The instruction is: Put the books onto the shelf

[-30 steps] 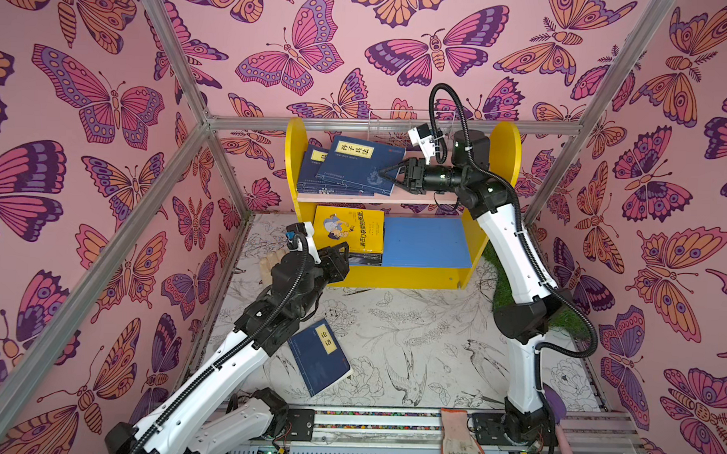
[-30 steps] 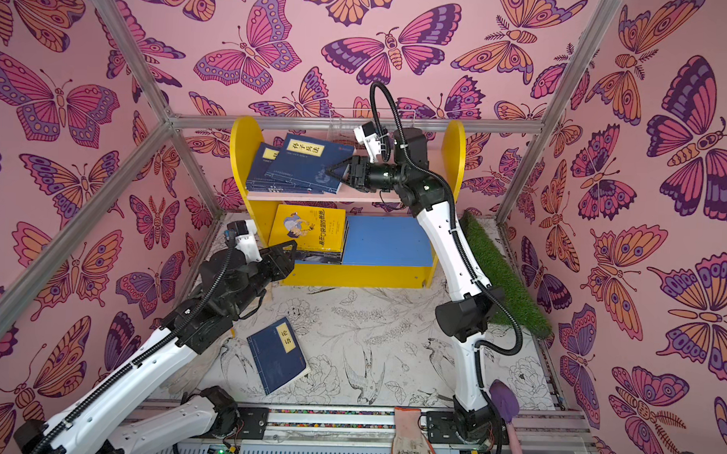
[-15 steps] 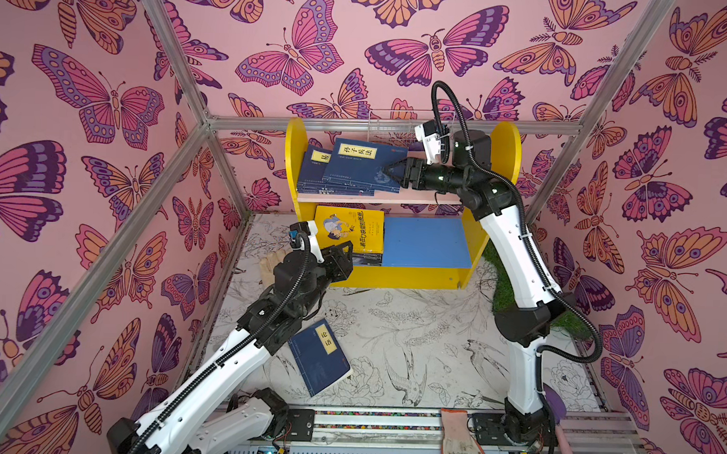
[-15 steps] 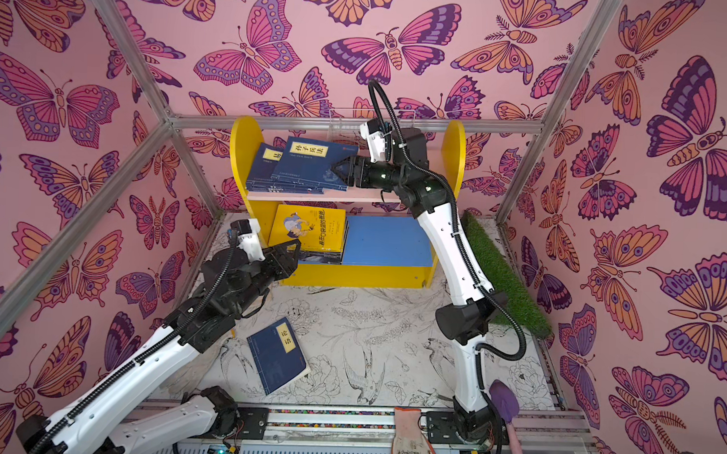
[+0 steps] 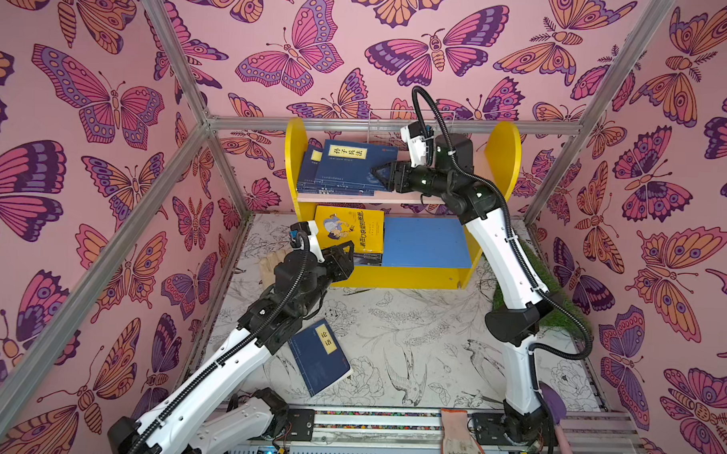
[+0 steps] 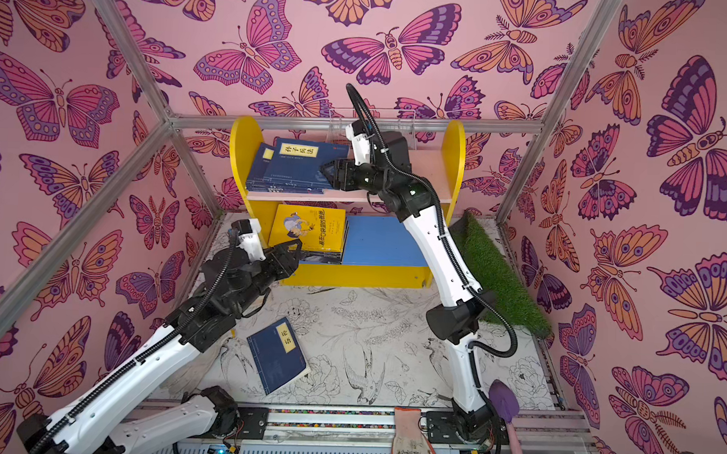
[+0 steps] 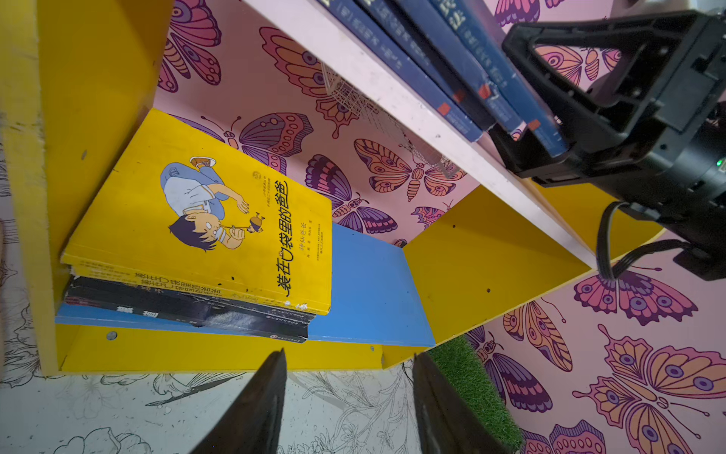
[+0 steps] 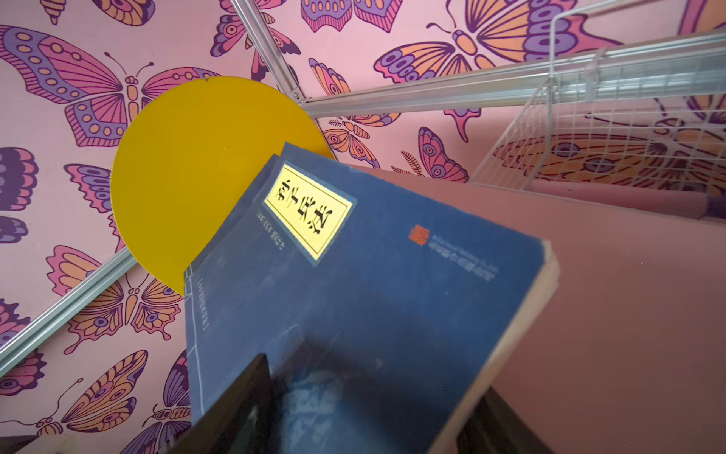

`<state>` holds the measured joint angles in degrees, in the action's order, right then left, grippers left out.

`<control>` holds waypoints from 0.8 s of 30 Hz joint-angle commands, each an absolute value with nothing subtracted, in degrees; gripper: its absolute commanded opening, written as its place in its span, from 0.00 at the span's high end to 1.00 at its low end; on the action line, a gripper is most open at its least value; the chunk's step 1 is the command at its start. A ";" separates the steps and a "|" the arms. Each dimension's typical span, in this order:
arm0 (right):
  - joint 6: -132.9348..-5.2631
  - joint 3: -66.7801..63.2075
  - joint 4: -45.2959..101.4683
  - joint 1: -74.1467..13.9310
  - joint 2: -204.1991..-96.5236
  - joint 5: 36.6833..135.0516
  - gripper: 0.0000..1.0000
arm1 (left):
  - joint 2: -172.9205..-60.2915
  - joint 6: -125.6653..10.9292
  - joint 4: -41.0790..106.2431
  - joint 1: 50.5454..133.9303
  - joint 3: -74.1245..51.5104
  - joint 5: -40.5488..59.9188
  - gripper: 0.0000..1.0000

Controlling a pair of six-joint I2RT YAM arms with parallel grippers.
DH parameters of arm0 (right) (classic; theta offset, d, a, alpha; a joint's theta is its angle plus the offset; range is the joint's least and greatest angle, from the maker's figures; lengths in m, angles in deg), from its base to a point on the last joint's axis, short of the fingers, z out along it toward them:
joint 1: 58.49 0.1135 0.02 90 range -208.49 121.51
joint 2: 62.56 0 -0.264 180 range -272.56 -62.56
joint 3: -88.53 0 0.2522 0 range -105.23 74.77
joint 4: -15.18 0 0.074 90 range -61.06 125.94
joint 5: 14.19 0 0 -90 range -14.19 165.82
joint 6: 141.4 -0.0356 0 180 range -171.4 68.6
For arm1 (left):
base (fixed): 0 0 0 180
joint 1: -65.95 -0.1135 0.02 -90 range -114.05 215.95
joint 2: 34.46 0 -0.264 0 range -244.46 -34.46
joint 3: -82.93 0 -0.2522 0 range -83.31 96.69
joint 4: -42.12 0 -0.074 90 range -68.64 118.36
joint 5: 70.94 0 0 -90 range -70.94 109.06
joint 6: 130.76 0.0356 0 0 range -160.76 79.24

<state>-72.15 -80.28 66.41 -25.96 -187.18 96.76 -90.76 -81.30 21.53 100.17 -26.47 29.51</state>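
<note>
Top navy book [image 5: 351,167], askew a second ago, now squared on other navy books [image 5: 307,174] on shelf [image 5: 503,158] upper board [image 5: 354,198]. Right gripper [image 5: 376,173] jaws parted wider, straddling its corner; looks released. Left gripper [image 7: 349,361] open, empty, by lower board [image 5: 423,242]. Last navy book [image 5: 319,359] remains on surface [image 5: 432,342].

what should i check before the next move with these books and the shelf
1. Left gripper free: ok, jaws apart, nothing between them.
2. Right gripper off the top navy book: cannot tell, its jaws straddle that book's corner.
3. Top navy book squared on its stack: not ok, it lies skewed over the ones beneath.
4. All books shelved: not ok, a navy book lies flat on the table.
5. Room on the blue lower board: ok, bare beside the yellow book.
</note>
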 commanded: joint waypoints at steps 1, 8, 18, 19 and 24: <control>-71.97 -80.16 69.58 -24.08 -190.53 96.84 0.28 | -91.75 -81.51 23.00 100.58 -26.68 28.56 0.46; -68.70 -77.62 70.19 -23.42 -187.17 88.65 0.21 | -95.84 -80.05 25.54 99.85 -21.79 26.28 0.45; -68.59 -66.37 62.73 -25.44 -178.14 89.57 0.16 | -105.34 -76.72 20.13 96.54 -4.60 20.39 0.49; -68.54 -67.11 63.03 -25.37 -178.42 90.31 0.16 | -105.82 -76.16 19.61 96.53 -3.68 20.37 0.49; -69.14 -71.11 64.20 -25.36 -181.72 93.15 0.17 | -106.80 -75.22 17.95 96.49 -1.74 20.63 0.49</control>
<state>-69.38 -68.89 63.20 -25.41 -179.70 90.60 -106.49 -76.90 20.64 96.71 -2.64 21.56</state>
